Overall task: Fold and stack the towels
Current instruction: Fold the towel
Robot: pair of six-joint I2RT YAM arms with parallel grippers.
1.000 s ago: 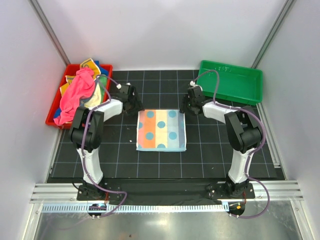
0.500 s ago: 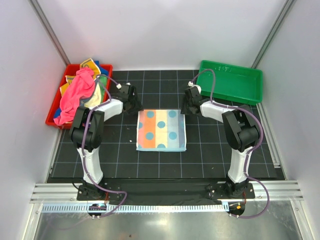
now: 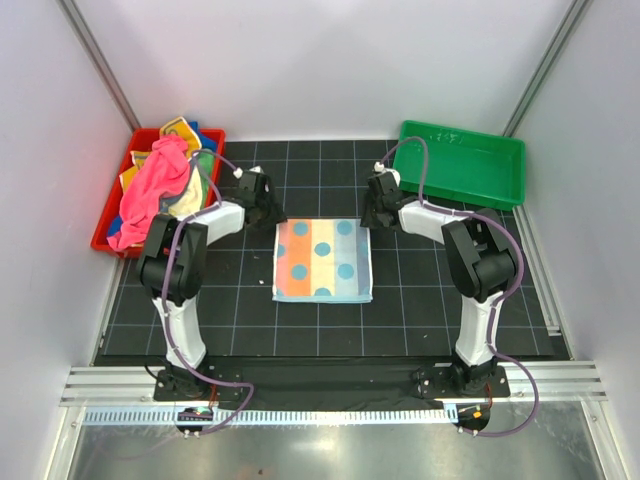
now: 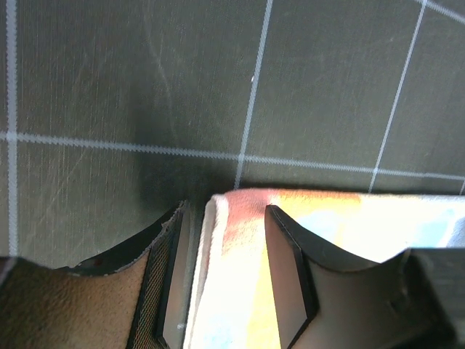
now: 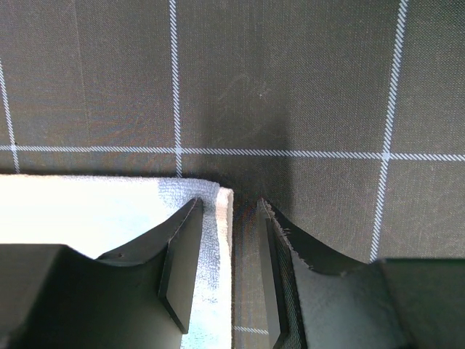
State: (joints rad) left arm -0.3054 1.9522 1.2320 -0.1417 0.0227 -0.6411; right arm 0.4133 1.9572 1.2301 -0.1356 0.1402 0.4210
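The patchwork towel (image 3: 323, 260) lies flat, central on the worktop (image 3: 420, 300). The left tool (image 4: 224, 214) and right tool (image 5: 227, 207) each straddle its far corner on their own side, parted, gripping nothing.

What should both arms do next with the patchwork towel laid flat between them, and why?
Probably close both grippers. The left gripper and right gripper each stand open, straddling a far corner of the patchwork towel, which lies flat on the mat. Pinching those corners looks like the step needed before any fold toward the near edge.
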